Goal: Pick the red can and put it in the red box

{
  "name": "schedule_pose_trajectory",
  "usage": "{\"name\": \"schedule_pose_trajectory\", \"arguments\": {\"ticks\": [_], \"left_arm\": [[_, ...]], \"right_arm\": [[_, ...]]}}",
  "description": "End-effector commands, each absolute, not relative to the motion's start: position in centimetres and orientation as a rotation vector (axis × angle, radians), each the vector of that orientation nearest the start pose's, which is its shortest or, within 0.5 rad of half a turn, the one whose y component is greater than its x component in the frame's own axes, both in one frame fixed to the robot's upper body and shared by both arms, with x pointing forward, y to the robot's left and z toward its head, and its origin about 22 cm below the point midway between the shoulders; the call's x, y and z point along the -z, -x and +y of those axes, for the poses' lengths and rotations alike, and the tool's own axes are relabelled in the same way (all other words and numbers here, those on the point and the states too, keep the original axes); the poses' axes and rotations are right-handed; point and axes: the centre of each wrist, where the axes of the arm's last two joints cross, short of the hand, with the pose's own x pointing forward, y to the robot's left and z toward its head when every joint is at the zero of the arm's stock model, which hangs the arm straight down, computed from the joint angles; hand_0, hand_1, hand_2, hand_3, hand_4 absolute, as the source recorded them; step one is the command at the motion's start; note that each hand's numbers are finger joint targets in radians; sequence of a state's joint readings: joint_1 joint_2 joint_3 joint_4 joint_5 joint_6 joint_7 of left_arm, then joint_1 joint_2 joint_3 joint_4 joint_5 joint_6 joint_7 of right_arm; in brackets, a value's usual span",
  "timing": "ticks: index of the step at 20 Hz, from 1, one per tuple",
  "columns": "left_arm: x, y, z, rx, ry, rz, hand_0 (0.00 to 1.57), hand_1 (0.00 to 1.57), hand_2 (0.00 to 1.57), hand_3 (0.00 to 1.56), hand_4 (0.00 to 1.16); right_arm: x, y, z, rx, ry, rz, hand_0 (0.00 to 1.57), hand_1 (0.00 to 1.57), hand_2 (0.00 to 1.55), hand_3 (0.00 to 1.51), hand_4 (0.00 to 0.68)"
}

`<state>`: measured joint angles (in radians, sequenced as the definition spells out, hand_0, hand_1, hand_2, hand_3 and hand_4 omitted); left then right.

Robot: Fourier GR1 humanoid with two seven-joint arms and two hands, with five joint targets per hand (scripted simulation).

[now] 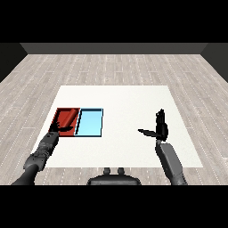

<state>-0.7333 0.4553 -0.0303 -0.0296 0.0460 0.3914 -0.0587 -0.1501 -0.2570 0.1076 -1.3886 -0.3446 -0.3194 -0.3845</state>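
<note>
A red tray [67,116] is seen lying flat on the white bench [129,107], close to the bench's left edge and nearer the front edge than the back. It is a shallow rectangular tray with a dark rim and a red floor, its long sides running from front to back. Its right side is set against a light blue tray [90,122] of like shape. The front left corner of the red tray is partly covered by the left hand [60,128]. The red can can be made out lying on its side in the red tray.
</note>
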Motion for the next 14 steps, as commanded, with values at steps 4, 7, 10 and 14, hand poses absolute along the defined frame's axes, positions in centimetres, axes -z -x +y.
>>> {"name": "schedule_pose_trajectory", "arguments": {"ticks": [4, 7, 10, 14], "left_arm": [[5.0, -34.1, 37.5, -0.054, -0.796, -1.107, 0.00, 0.00, 0.00, 0.00, 0.00], [2.8, -34.9, 39.1, -0.105, -0.720, -1.307, 1.16, 1.16, 1.13, 0.00, 0.00], [1.1, -37.0, 36.9, -0.111, -0.552, -1.494, 0.67, 0.67, 0.38, 0.00, 0.00], [2.1, -36.5, 34.7, -0.095, -0.394, -1.655, 0.00, 0.00, 0.00, 0.00, 0.00]], "right_arm": [[0.1, -27.4, -26.4, 0.199, 0.122, -1.890, 0.00, 0.00, 0.00, 0.00, 0.000], [-0.3, -27.3, -25.7, 0.177, 0.106, -1.924, 0.00, 0.00, 0.00, 0.00, 0.000], [-1.2, -26.6, -25.2, 0.173, 0.052, -1.945, 0.00, 0.00, 0.00, 0.00, 0.000], [-1.2, -26.0, -25.9, 0.138, 0.032, -1.943, 0.00, 0.00, 0.00, 0.00, 0.000]]}}
